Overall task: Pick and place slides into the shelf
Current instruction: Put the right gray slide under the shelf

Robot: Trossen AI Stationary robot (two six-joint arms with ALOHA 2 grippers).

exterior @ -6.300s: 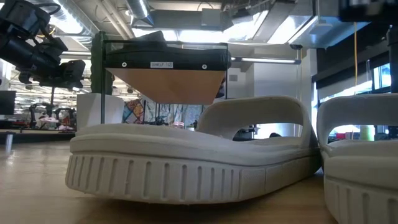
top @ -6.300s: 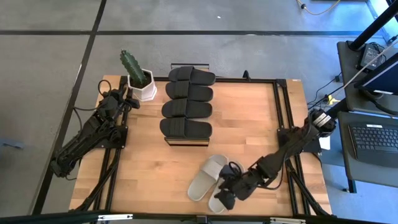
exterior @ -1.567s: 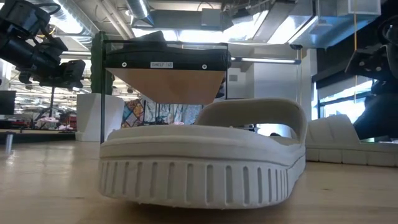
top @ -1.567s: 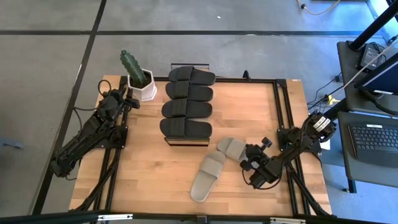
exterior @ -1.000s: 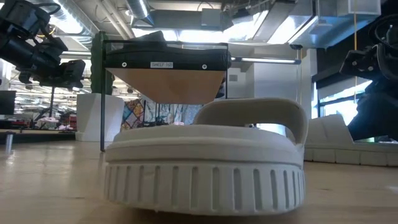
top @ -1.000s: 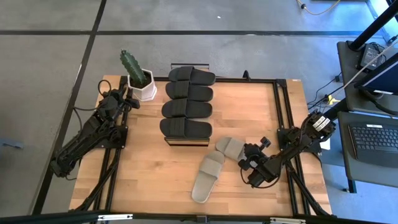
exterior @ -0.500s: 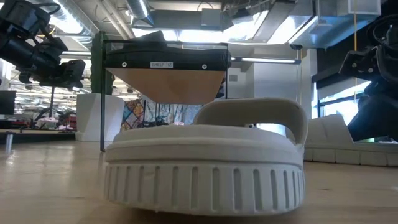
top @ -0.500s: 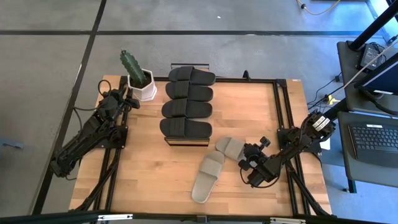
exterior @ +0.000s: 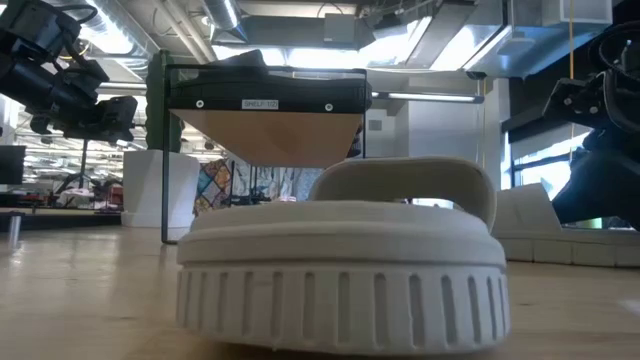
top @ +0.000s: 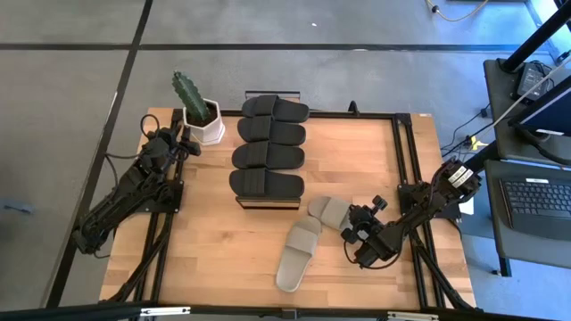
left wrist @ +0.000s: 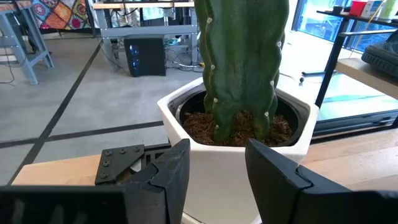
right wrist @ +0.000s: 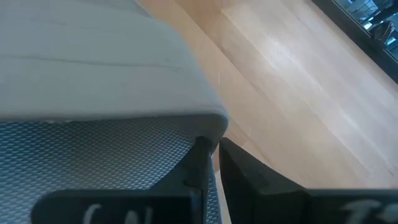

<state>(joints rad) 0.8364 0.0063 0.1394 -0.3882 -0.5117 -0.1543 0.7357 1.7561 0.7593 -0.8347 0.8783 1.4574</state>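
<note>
Four black slides (top: 268, 147) are lying in a row on top of the shelf (top: 268, 203), so two pairs look placed. The grey pair is left: one slide (top: 297, 255) is lying loose on the table (top: 214, 259), and the other (top: 332, 212) is sitting just beside the shelf's near end with the right gripper (top: 354, 234) at its heel. In the right wrist view the jaws appear to be clamped on that slide's edge (right wrist: 93, 81), though the close view makes this hard to confirm. The left gripper (left wrist: 214, 165) is waiting with jaws apart by the cactus pot (top: 203, 125). The table is light wood planks with a dark frame; beyond it, a grey floor and a workshop with desks.
</note>
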